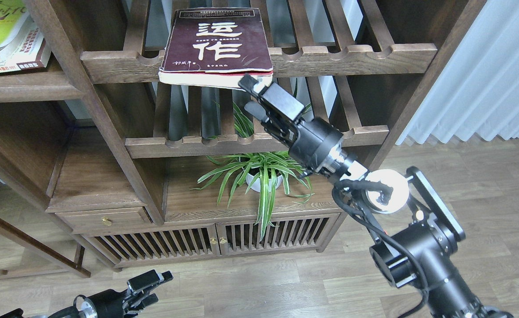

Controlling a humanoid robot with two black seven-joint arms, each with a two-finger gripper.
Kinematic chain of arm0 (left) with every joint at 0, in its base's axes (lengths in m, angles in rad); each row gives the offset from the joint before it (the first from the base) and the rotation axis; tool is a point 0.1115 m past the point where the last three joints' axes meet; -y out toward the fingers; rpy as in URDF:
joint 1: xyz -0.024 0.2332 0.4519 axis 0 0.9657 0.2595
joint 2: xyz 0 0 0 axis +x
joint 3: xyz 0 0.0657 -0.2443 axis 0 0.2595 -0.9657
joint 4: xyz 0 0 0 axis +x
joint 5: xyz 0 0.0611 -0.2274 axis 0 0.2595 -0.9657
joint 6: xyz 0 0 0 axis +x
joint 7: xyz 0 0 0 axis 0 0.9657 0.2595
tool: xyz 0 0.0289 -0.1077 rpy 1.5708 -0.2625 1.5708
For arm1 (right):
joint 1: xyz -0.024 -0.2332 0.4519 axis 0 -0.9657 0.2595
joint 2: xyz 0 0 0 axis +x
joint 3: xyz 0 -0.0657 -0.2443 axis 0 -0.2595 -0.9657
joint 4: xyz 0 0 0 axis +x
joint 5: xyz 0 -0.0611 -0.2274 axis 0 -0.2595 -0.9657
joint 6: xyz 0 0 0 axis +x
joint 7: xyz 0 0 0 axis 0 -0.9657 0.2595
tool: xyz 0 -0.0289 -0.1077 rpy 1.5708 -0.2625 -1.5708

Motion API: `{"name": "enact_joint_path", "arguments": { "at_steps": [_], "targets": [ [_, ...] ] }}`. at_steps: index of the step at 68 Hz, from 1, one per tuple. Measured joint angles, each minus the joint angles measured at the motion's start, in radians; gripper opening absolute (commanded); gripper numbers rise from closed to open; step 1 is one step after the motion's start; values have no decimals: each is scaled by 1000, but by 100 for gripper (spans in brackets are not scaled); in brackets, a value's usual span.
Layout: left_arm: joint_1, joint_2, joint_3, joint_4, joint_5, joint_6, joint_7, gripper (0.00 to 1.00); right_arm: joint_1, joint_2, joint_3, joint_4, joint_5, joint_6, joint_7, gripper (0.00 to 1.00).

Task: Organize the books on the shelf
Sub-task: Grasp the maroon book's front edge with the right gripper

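The thick maroon book [218, 44] with cream Chinese characters lies flat on the upper slatted rack, and its front edge overhangs the rail. My right gripper [250, 95] is open just below the book's front right corner; its upper finger [247, 82] is at the page edge, and I cannot tell if it touches. The lime-yellow book [1, 26] lies on another paperback [25, 57] at the top left, on the flat dark brown shelf [25, 86]. My left gripper [151, 289] is open and empty, low at the bottom left.
A second slatted rack [224, 143] runs below the right gripper. A potted spider plant [259, 174] stands on the board under it. Below are slatted cabinet doors [206, 240]. A white curtain [484, 75] hangs on the right above the wood floor.
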Motion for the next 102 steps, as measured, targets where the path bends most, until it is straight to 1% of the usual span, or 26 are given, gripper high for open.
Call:
{"name": "enact_joint_path", "arguments": {
  "at_steps": [16,32,49,54,55,63,67,68,70,71,74,79,87,90,93,94,96,97,99,100,102],
  "targets": [
    [9,0,0,37,-1,0,-2,100,32,0,-1,3,-34,-64,1,99],
    [9,-3,1,46,-1,0,-1,100,104,0,-43,-14,-46,-168,1,99],
    [10,-7,7,47,2,0,0,100,158,0,-56,-79,-48,-181,3,98],
    [11,-7,9,47,2,0,0,100,168,0,-51,-101,-51,-181,14,96],
    [10,-7,9,47,2,0,0,100,174,0,-49,-119,-53,-182,26,96],
    [9,-7,9,47,2,0,1,100,187,0,-46,-161,-59,-183,53,94],
    [9,-7,9,47,1,0,1,100,196,0,-45,-186,-62,-182,61,88],
    [10,-7,9,47,1,0,1,100,199,0,-45,-193,-63,-182,62,84],
    [10,-6,9,46,1,0,2,100,204,0,-44,-205,-65,-182,65,79],
    [10,-6,9,46,1,0,2,100,205,0,-43,-210,-65,-182,65,75],
    [11,-5,9,46,1,0,2,100,210,0,-38,-219,-65,-179,66,66],
    [15,-4,9,46,1,0,2,100,214,0,-23,-226,-65,-173,68,57],
    [19,-4,9,46,1,0,3,100,216,0,-5,-228,-61,-164,67,37],
    [20,-4,9,46,1,0,3,100,216,0,-3,-226,-61,-161,64,30],
    [21,-4,9,46,1,0,3,100,216,0,-2,-222,-61,-159,61,25],
    [21,-4,9,46,1,0,3,100,216,0,-2,-220,-61,-158,60,21],
    [21,-4,9,46,1,0,3,100,217,0,-2,-216,-61,-156,57,19],
    [21,-4,9,46,1,0,3,100,217,0,-2,-213,-62,-154,56,15],
    [21,-4,9,46,1,0,3,100,218,0,-2,-208,-62,-150,53,12],
    [21,-4,9,46,1,0,3,100,218,0,-2,-207,-62,-147,52,4],
    [22,-4,9,46,0,0,3,100,218,0,-2,-198,-63,-128,40,4]
  ]
}}
